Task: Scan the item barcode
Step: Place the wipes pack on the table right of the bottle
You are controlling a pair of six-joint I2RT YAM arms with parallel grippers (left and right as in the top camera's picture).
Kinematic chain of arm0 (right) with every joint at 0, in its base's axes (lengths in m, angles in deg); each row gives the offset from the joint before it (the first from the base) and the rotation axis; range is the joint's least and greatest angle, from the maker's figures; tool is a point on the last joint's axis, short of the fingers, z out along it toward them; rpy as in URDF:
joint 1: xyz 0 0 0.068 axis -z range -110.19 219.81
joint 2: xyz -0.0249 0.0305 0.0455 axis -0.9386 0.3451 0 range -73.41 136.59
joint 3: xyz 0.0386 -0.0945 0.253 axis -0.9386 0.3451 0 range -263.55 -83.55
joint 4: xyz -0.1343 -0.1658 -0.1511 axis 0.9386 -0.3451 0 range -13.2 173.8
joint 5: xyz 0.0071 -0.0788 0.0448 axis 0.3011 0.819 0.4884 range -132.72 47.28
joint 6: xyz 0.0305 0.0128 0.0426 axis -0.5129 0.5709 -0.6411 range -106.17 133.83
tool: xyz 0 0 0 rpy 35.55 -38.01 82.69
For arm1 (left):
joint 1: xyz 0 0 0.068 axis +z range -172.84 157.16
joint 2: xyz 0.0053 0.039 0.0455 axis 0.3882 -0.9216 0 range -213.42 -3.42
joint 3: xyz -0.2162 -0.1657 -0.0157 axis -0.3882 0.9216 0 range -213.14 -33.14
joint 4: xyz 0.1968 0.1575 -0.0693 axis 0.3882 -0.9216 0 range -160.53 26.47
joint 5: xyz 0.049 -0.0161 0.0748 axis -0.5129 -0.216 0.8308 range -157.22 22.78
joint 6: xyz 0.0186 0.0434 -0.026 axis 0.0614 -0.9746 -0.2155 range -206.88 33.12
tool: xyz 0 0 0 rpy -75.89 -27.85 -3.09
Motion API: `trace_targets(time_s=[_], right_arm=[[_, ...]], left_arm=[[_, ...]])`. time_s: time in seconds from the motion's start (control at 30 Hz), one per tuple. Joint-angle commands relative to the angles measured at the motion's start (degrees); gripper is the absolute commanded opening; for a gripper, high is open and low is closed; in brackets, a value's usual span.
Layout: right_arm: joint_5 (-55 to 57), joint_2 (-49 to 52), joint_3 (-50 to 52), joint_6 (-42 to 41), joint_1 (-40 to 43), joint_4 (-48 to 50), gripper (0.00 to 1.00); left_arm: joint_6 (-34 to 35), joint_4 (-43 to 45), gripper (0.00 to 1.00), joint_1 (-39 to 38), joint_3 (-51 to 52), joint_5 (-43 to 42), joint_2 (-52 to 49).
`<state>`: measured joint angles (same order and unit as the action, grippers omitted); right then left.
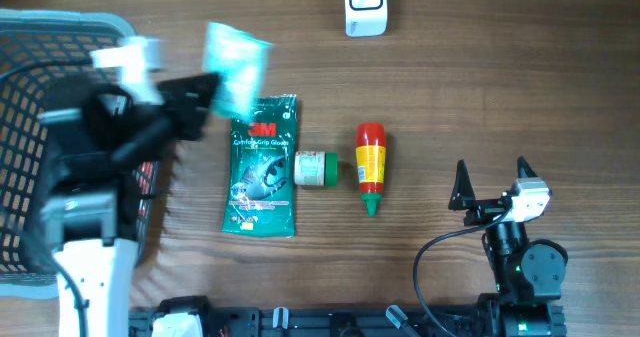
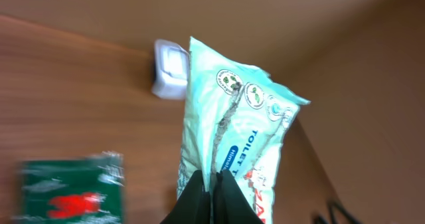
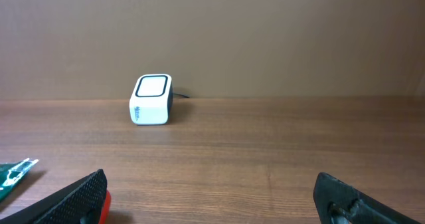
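Overhead: the left tool (image 1: 210, 92) is clamped on the pale packet (image 1: 238, 65), held above the desk (image 1: 500, 77). The scanner (image 1: 365, 5) lies beyond it and to its right. The right tool (image 1: 492, 175) gapes empty, farther off.

Left wrist: the packet's long axis runs from the pinching tips toward the scanner (image 2: 169, 68).

Right wrist: the scanner (image 3: 151, 99) stands well ahead, left of centre.

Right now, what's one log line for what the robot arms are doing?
left gripper: shut on toilet tissue pack, held up | right gripper: open, empty | scanner: pack not over it
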<state>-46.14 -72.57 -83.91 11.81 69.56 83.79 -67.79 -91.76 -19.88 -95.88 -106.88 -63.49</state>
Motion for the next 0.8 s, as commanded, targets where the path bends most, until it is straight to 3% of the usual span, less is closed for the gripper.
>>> trace_targets(time_s=[0.0,0.2,0.37,0.6,0.77], right_arm=[[-0.31,-0.31,0.07,0.50,-0.17,0.11,1.00],[-0.31,-0.31,0.07,0.50,-0.17,0.11,1.00],[-0.31,-0.31,0.07,0.52,-0.17,0.11,1.00],[-0.31,-0.31,0.07,0.52,-0.17,0.11,1.00],[-0.31,-0.31,0.07,0.50,-0.17,0.11,1.00]], left_arm=[[3.17,0.28,0.04,-14.67,-0.48,11.32,-3.10],[11.82,6.49,0.04,-33.35,-0.48,21.22,-15.34],[23.28,21.00,0.04,-43.21,-0.48,22.73,-31.52],[40.17,28.79,0.04,-48.19,-0.48,28.46,-45.62],[40.57,29.35,0.04,-49.72,-0.48,32.83,-47.89]])
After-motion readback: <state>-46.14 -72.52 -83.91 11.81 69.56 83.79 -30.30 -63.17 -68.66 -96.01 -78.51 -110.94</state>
